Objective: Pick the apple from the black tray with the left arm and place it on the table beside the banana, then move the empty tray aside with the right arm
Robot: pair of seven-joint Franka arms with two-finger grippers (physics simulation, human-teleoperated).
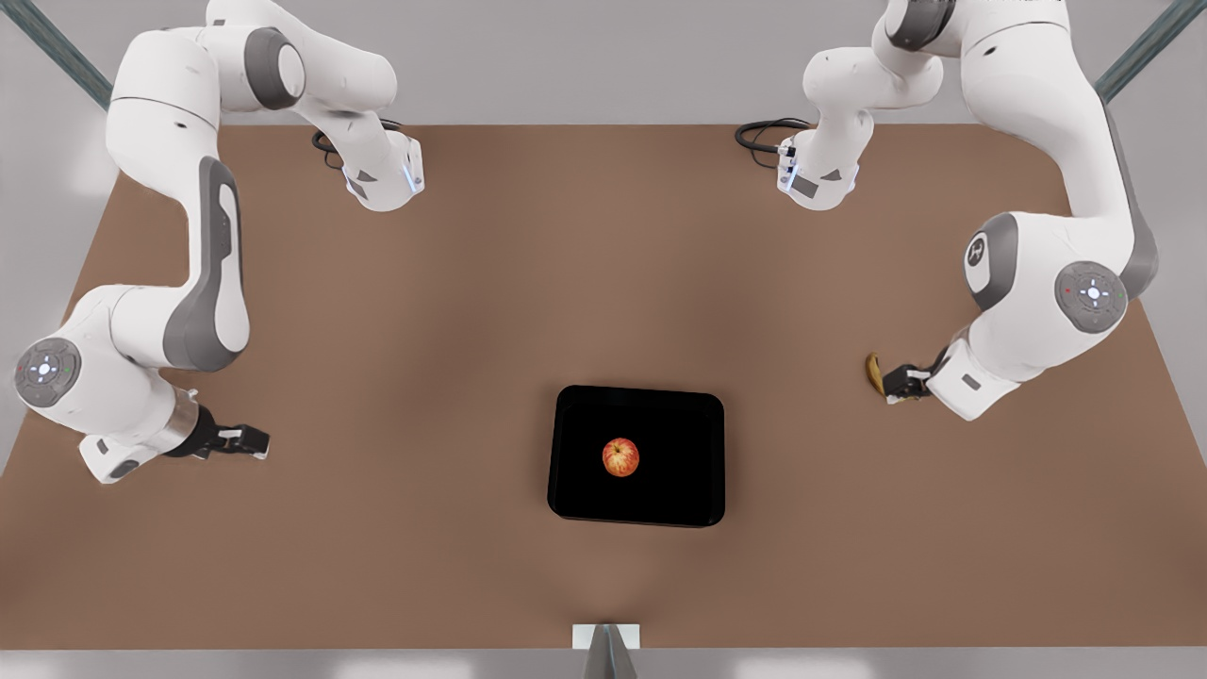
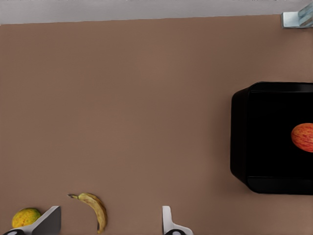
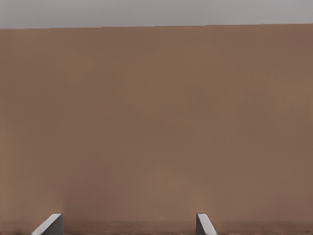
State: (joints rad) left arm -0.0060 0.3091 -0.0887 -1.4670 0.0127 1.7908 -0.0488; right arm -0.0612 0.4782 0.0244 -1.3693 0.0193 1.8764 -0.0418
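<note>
The small red-orange apple [image 1: 620, 457] [image 2: 303, 137] sits in the middle of the glossy black tray [image 1: 575, 490] [image 2: 239, 137] on the brown table [image 1: 471, 283]. At the front view's right lies the banana [image 1: 875, 373] [image 2: 95, 209]. My left gripper [image 1: 894, 383] [image 2: 108, 226] hangs open over it, well above the table and far from the tray. Over bare table at the front view's left, my right gripper [image 1: 256, 441] [image 3: 128, 227] waits open with nothing between its fingers.
A yellow-orange, green-tinged round fruit [image 2: 25, 217] lies close to the banana, on its side away from the tray. A small grey-white mount [image 1: 606, 641] [image 2: 297, 18] stands at the table's near edge. Bare tabletop surrounds the tray.
</note>
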